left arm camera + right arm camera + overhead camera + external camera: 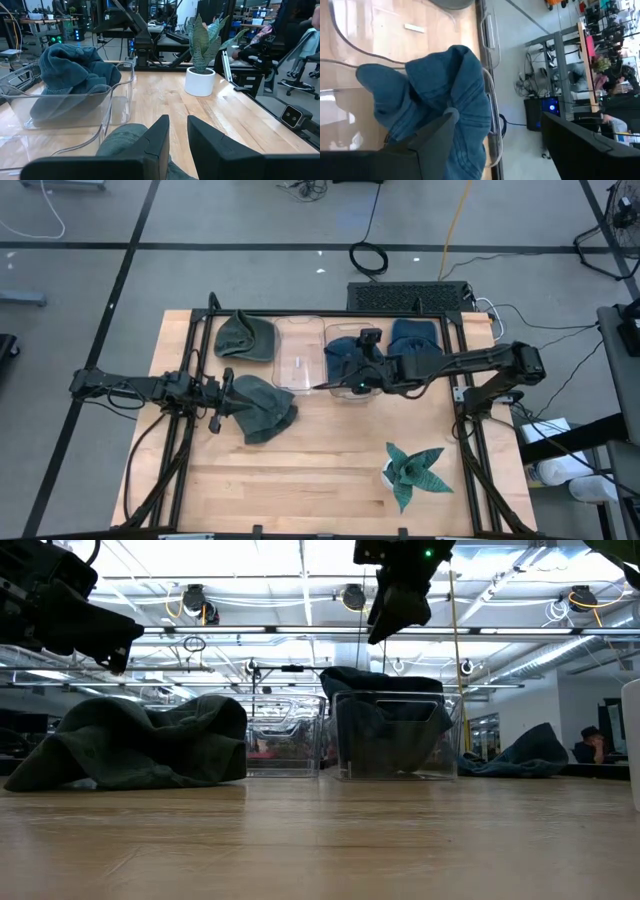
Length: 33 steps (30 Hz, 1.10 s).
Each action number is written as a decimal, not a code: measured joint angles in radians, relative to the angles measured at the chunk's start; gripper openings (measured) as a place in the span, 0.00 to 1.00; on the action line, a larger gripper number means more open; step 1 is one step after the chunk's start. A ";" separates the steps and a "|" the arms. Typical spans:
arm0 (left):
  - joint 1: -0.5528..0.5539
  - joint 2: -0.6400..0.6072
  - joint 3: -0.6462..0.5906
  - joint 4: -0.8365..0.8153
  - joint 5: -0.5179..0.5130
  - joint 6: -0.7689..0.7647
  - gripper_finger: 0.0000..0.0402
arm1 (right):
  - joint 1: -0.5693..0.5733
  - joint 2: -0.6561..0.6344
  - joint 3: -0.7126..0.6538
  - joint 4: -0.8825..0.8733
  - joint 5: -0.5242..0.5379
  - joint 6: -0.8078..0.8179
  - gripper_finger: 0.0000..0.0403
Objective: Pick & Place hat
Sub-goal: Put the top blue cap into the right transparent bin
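A dark green hat lies crumpled on the table left of centre, also seen low. My left gripper hovers above its left edge, fingers narrowly open, with the hat's cloth under them. A blue hat sits inside the right clear bin. My right gripper hangs over that bin, raised and wide open. A second green hat and a second blue hat lie at the far edge.
An empty clear bin stands between the green hats and the filled bin. A potted plant in a white pot stands near the right front. Bare wood lies along the near edge. A person sits far off in the room.
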 joint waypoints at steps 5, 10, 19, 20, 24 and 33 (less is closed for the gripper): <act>0.000 0.000 0.000 0.000 0.000 0.000 0.19 | -0.058 -0.001 0.000 0.007 0.019 -0.078 0.71; 0.000 0.000 0.000 0.000 0.000 0.000 0.19 | -0.117 0.000 0.000 0.040 0.059 -0.144 0.71; 0.000 0.000 0.000 0.000 0.000 0.000 0.19 | -0.198 0.028 -0.002 0.136 0.052 -0.236 0.71; 0.000 0.000 0.000 0.000 0.000 0.000 0.19 | -0.203 0.034 -0.002 0.151 0.050 -0.241 0.71; 0.000 0.000 0.000 0.000 0.000 0.000 0.19 | -0.216 0.047 -0.002 0.151 0.029 -0.252 0.71; 0.000 0.000 0.000 0.000 0.000 0.000 0.19 | -0.195 0.047 -0.091 0.245 0.025 -0.237 0.71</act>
